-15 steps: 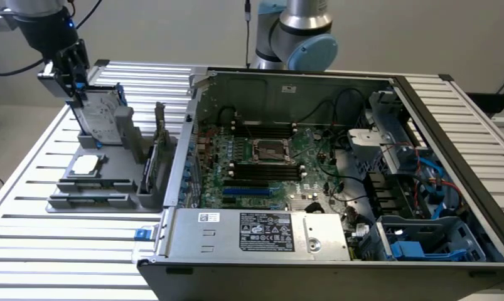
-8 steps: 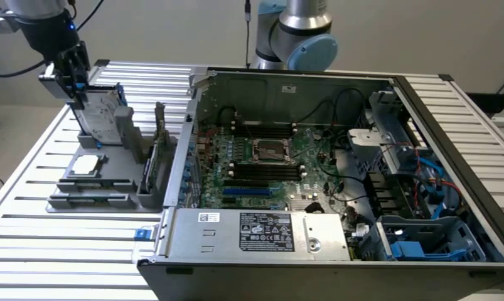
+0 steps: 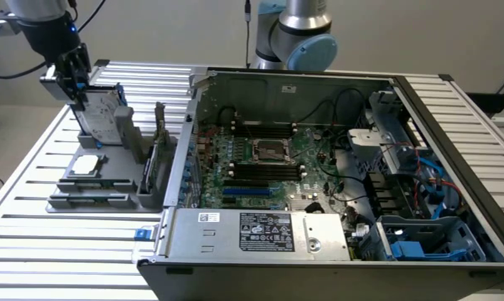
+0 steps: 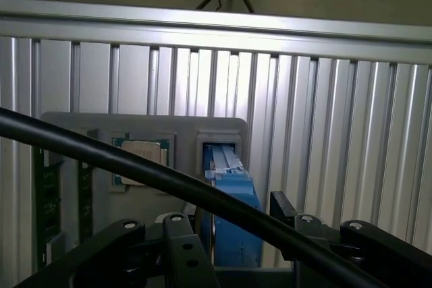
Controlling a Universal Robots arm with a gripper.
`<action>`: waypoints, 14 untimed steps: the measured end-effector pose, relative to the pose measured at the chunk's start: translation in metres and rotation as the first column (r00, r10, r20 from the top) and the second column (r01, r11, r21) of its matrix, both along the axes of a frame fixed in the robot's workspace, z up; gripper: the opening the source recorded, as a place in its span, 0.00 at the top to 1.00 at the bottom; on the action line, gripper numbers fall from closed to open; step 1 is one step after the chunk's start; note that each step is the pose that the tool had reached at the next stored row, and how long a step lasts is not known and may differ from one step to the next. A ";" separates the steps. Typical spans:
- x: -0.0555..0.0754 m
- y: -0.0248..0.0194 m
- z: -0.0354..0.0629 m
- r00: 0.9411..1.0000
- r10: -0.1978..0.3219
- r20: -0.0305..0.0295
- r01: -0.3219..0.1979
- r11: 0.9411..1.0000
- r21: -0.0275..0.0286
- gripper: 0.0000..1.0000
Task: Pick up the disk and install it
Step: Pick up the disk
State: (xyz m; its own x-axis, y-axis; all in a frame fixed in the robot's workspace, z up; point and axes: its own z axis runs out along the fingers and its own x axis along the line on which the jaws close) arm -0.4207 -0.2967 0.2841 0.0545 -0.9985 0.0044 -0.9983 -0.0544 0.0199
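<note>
Blue-framed, the disk [image 4: 231, 214] is standing on edge in the grey holder [image 4: 182, 125], lying directly between the fingers [image 4: 283, 210] with its long axis running away from them. The gripper [image 3: 78, 91] is straddling it, fingers slightly apart and not yet clamping.

case [image 3: 302, 84] open on top, card [image 3: 161, 125] near disk [image 3: 101, 116]

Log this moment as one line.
phase: pick | gripper: at top edge of disk | disk: standing in grey holder | computer case: open
</note>
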 end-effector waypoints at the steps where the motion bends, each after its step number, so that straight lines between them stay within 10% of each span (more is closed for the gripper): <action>1: 0.000 0.0000 -0.0005 1.000 0.000 0.000 0.000 1.000 -0.001 0.46; 14: 0.000 0.0000 -0.0029 1.000 -0.003 0.000 0.003 1.000 -0.003 0.46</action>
